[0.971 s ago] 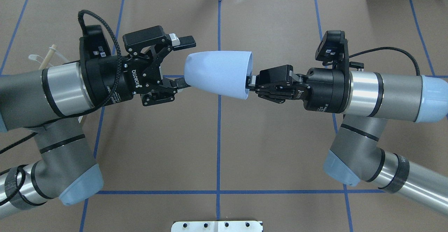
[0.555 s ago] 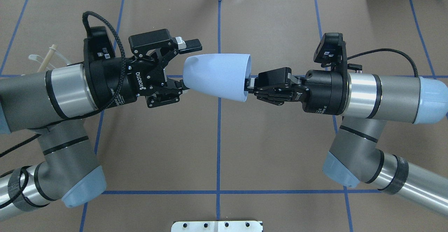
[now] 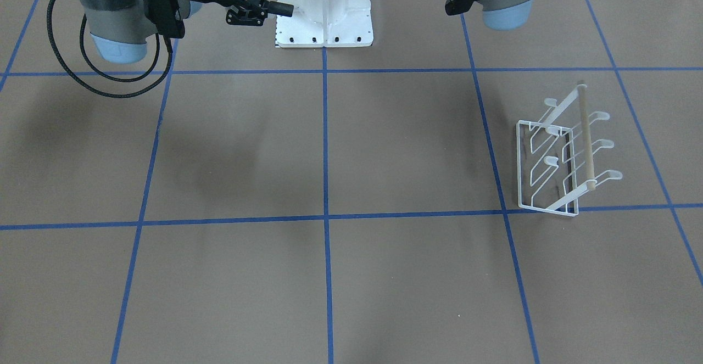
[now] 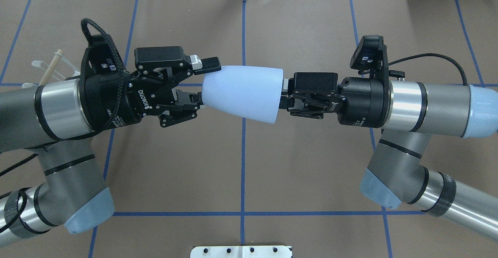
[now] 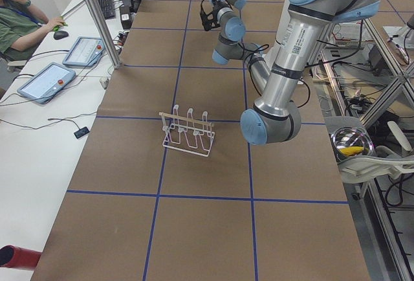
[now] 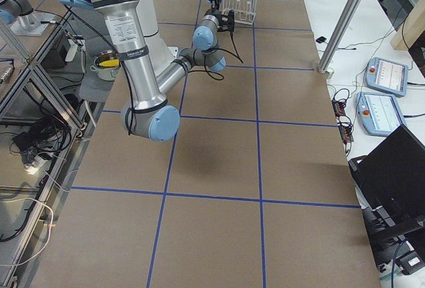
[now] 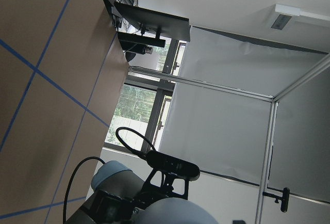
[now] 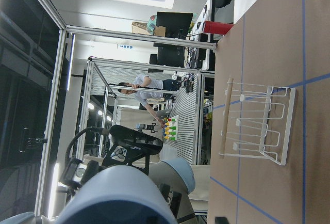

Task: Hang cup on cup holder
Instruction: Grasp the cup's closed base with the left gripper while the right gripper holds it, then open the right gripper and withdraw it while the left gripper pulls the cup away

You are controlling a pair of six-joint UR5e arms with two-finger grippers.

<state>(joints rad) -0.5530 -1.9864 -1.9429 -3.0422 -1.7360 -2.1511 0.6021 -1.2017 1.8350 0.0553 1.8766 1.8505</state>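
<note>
**Cup level between my two hands**

My right hand is opening at the mouth of the cup. The cup hangs above the bench, over its centre line. Its long axis runs nearly level from side to side, with the wide mouth towards my right and the narrow closed end towards my left. My left hand is there, its fingers flanking that closed end; I cannot tell if they touch. The cup holder stands well apart on my left.
</note>
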